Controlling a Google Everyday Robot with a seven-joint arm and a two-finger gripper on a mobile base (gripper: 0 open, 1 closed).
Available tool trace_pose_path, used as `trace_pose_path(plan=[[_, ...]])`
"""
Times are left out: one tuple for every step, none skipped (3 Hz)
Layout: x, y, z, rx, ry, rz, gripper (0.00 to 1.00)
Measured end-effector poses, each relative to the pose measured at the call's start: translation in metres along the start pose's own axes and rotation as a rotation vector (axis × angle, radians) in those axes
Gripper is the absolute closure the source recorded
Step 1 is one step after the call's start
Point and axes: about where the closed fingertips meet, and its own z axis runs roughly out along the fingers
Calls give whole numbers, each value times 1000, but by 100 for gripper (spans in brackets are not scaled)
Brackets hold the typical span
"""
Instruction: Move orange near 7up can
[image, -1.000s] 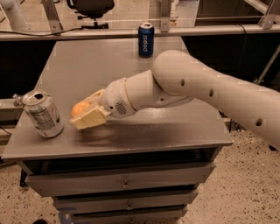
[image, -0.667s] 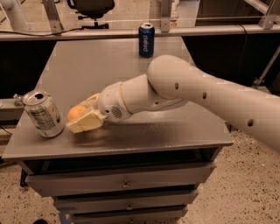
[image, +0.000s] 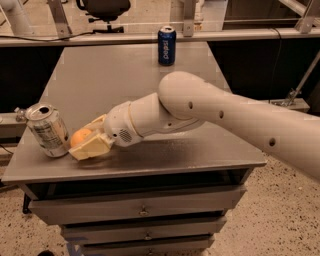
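Placing step: gripper is opening around the orange at lower left of frame, just beside the 7up can. Next probably: let go, don't bump the can.

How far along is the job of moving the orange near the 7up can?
Nearly done: the orange is close beside the 7up can, near the front edge of the table. In hand: the gripper is opening around the orange. Left: release it and withdraw.
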Motion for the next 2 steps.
trace_pose_path(plan=[[4, 0, 2, 11, 14, -12, 61], [5, -1, 3, 14, 21, -21, 38]])
